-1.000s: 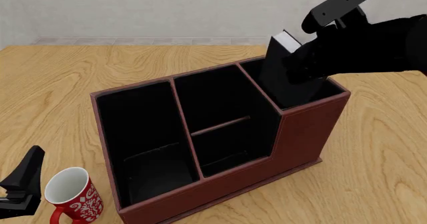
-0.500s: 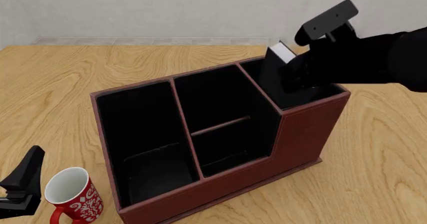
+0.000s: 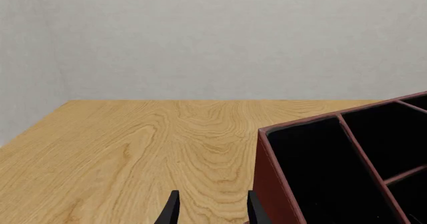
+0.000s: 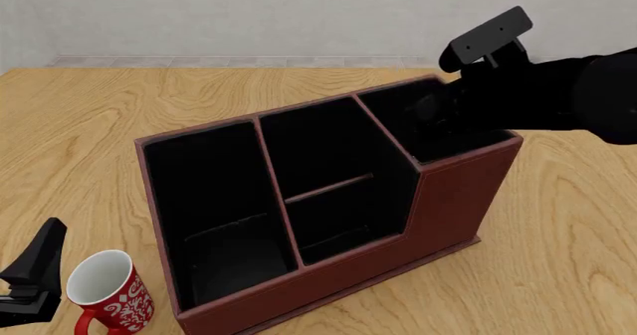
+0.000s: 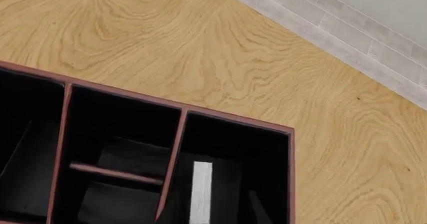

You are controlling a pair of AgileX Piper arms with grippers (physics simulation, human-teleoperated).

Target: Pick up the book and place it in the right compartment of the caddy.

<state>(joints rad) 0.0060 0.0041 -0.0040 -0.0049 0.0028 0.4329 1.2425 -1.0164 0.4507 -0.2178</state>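
In the lower centre of my right wrist view, the book's (image 5: 201,191) white page edges stand inside the leather-look caddy's (image 5: 179,134) black-lined right compartment (image 5: 263,149); my right gripper's (image 4: 430,111) opening I cannot tell.

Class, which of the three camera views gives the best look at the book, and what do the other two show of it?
The right wrist view: the book's white page edge shows as a strip inside the right compartment of the caddy. The front view shows that compartment, but the right arm covers it and no book can be made out. The left wrist view shows only the caddy's other end.
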